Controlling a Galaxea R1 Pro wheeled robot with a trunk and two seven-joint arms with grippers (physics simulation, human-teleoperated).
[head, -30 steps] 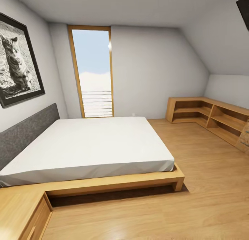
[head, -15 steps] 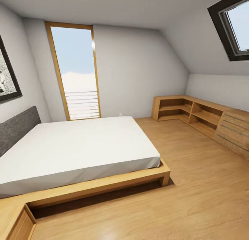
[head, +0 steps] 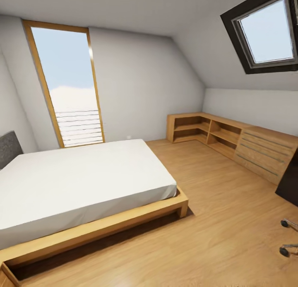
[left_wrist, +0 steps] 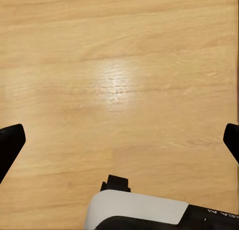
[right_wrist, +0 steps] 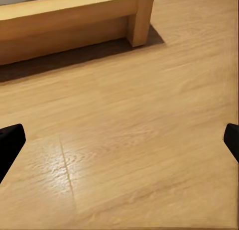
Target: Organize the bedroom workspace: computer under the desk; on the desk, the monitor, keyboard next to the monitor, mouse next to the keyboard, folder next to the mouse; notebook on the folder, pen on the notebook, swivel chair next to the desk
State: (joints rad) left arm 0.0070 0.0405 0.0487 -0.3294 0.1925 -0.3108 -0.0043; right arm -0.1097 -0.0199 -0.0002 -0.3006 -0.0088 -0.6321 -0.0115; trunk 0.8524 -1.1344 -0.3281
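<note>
Your head view has swung right since half a second ago: the cat picture has left it, the bed [head: 82, 183] and tall window [head: 68, 84] sit further left, and more of the skylight [head: 265, 34] is now in view. Going left to right, you see the grey headboard [head: 8, 148], the bed, the low wooden shelving [head: 211, 131] along the far wall, then the drawer chest [head: 265, 152]. At the right edge a dark panel [head: 289, 183] has come into view, too cropped to identify, and below it two casters of the swivel chair [head: 288, 237], whose facing cannot be told. Your left gripper [left_wrist: 119, 145] hangs spread wide over bare floor [left_wrist: 119, 65], holding nothing; your right gripper [right_wrist: 119, 145] is likewise spread, with the bed's corner leg [right_wrist: 139, 18] ahead.
</note>
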